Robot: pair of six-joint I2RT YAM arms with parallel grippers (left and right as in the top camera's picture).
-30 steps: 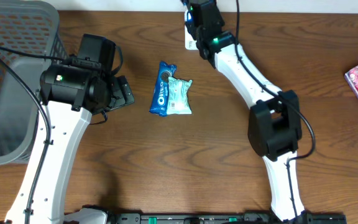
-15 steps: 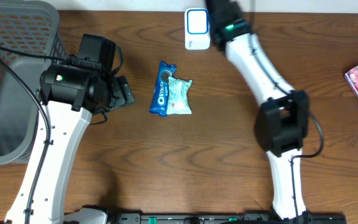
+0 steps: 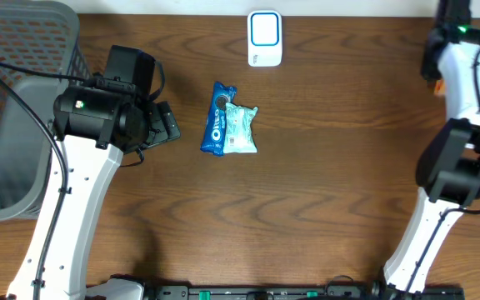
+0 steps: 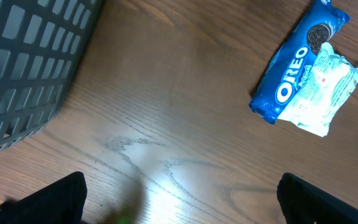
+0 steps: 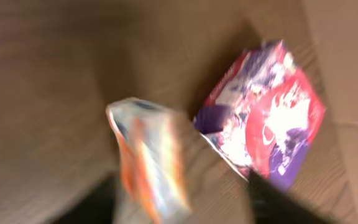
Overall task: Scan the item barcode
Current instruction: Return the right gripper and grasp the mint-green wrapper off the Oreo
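Orange-striped packet (image 5: 148, 155): lower middle of the right wrist view, just beside a pink packet (image 5: 263, 118) on the desk (image 5: 36, 93). Heavy blur: cannot tell whether the right pincer (image 5: 179, 208) pinches it. Left pincer (image 4: 182, 202) spread wide, empty. Risk: a loose hold lets it fall across the pink one. Barcode nowhere visible.
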